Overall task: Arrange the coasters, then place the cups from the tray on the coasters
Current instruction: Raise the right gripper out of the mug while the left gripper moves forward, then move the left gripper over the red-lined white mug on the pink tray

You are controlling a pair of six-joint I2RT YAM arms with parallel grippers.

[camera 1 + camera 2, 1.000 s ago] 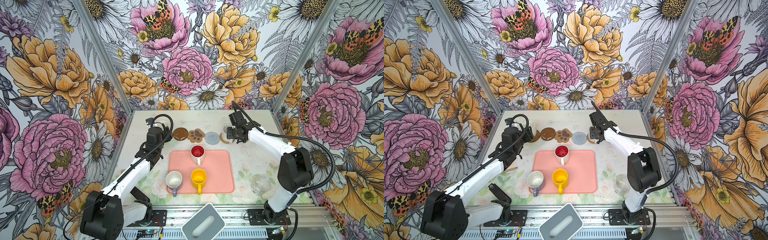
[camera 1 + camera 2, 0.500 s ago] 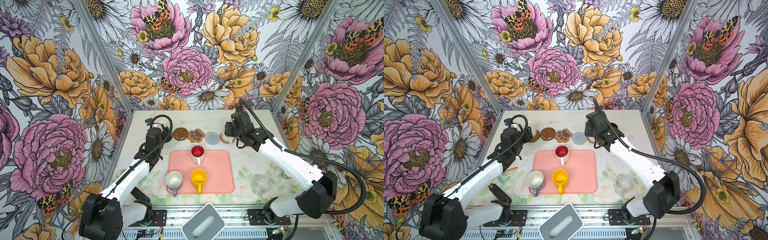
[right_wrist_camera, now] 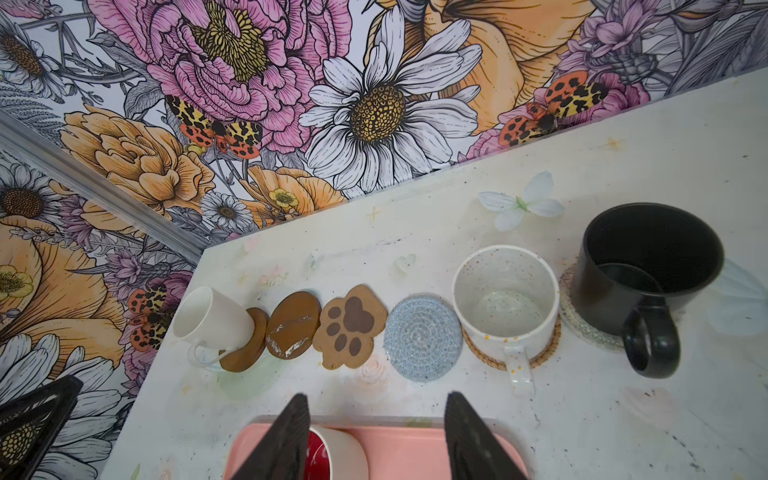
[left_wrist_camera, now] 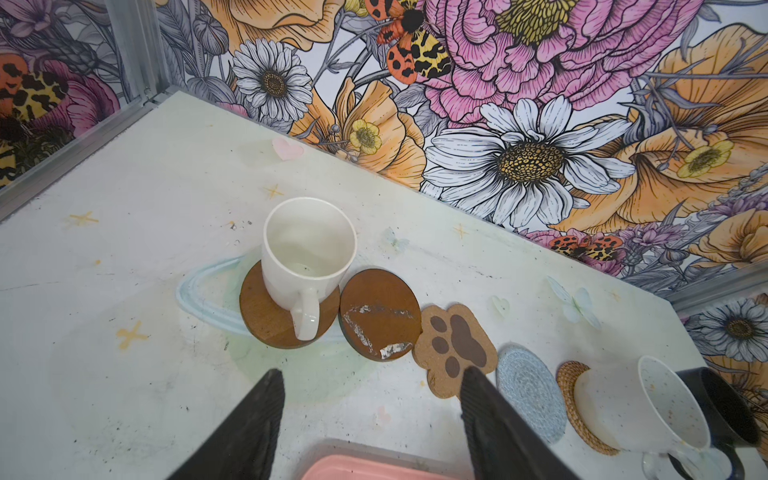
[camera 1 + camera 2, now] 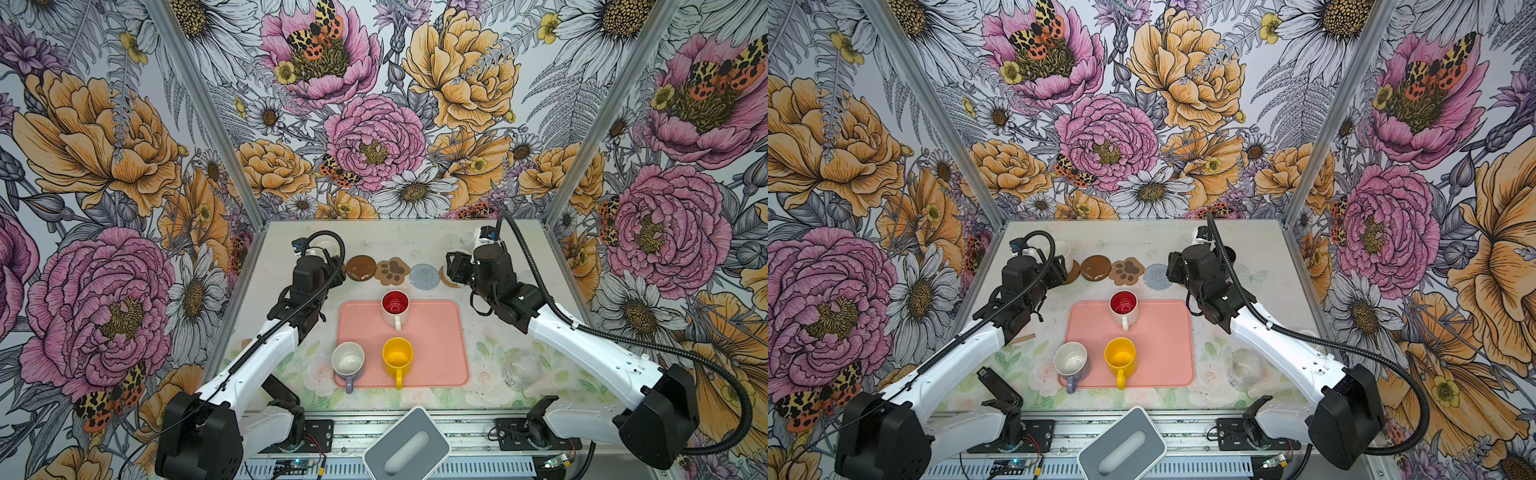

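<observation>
Both arms stretched toward the far side of the counter (image 5: 415, 241), grippers empty.
Left gripper (image 4: 372, 374) parted wide, holding nothing, short of the white cup (image 4: 309, 257) on a brown coaster (image 4: 266, 320). Right gripper (image 3: 378, 399) parted, empty, near the speckled cup (image 3: 505, 299) on a tan coaster (image 3: 544, 353). Red-lined cup (image 5: 395, 303) and yellow cup (image 5: 397, 355) stand on the tray (image 5: 436, 332).

White left arm (image 5: 266, 353) stretched forward, left pincer (image 4: 372, 374) spread wide and empty, right arm (image 5: 582, 345) angled inward, right pincer (image 3: 378, 398) parted, holding nothing.
</observation>
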